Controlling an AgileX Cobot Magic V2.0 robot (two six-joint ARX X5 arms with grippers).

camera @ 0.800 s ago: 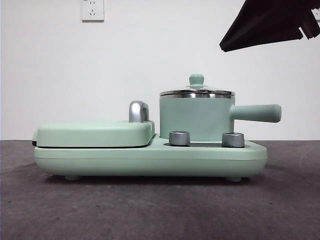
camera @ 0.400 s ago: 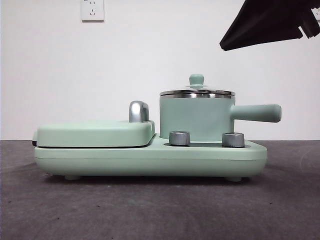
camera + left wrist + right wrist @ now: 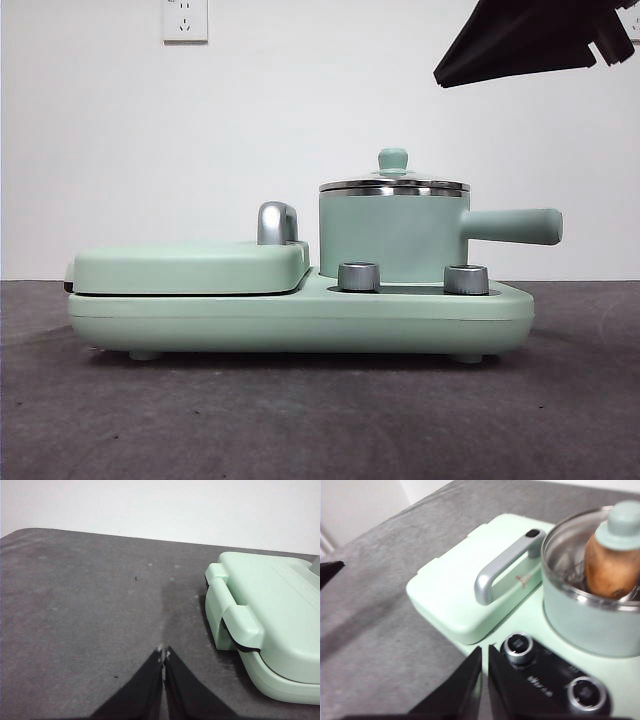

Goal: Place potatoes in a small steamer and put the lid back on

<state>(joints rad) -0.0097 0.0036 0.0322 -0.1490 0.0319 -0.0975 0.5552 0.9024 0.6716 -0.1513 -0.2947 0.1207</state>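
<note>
You see the grey surface [image 3: 320, 420] carrying the long mint-green cooker base [image 3: 300, 315], with the flat grill cover [image 3: 190, 265] at its 9 o'clock end and the small steamer [image 3: 395, 235] at its 3 o'clock end, handle pointing to 3 o'clock. The lid [image 3: 394, 185] sits on the steamer rim, and the potatoes [image 3: 607, 570] lie inside the pot, under the glass. Your right gripper [image 3: 484, 652] hangs above the two steel dials [image 3: 518, 645], jaws almost touching, holding nothing. Your left gripper [image 3: 163, 654] is over bare surface beside the grill end, jaws pressed together and empty.
</note>
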